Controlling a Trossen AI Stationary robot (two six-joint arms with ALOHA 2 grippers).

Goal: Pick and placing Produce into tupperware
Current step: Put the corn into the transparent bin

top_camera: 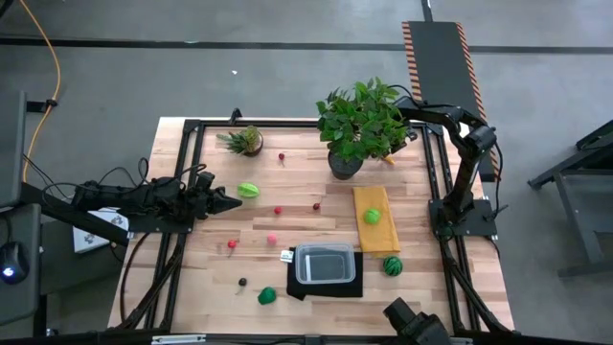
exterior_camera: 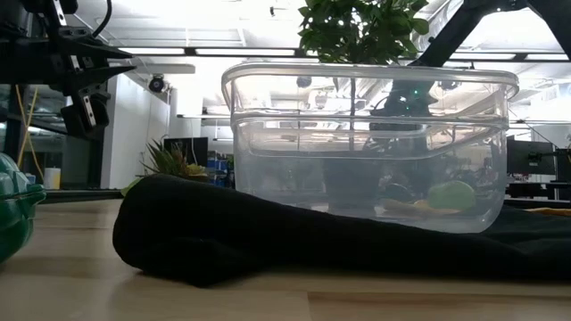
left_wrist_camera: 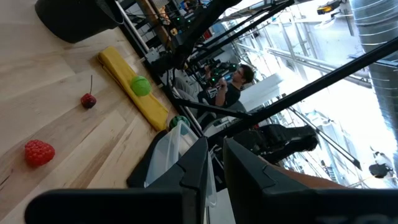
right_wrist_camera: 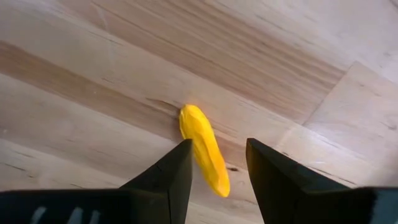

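Taking the clear rectangular plastic tupperware (top_camera: 325,264) on its black mat (top_camera: 330,287) as your landmark, you had the left gripper (top_camera: 233,201) well to its left and farther back, its jaws almost closed with only a thin slit between them and nothing held, the tip just beside a pale green ribbed toy fruit (top_camera: 249,190). Small red and pink toy berries (top_camera: 272,238) lay between that gripper and the tupperware, a dark green piece (top_camera: 267,296) sat left of its front corner, and the tupperware itself was empty. Right of it lay a striped green toy melon (top_camera: 393,265). Behind it to the right, your right gripper (right_wrist_camera: 216,163) hung part open over a yellow elongated toy piece (right_wrist_camera: 204,150), gripping nothing.
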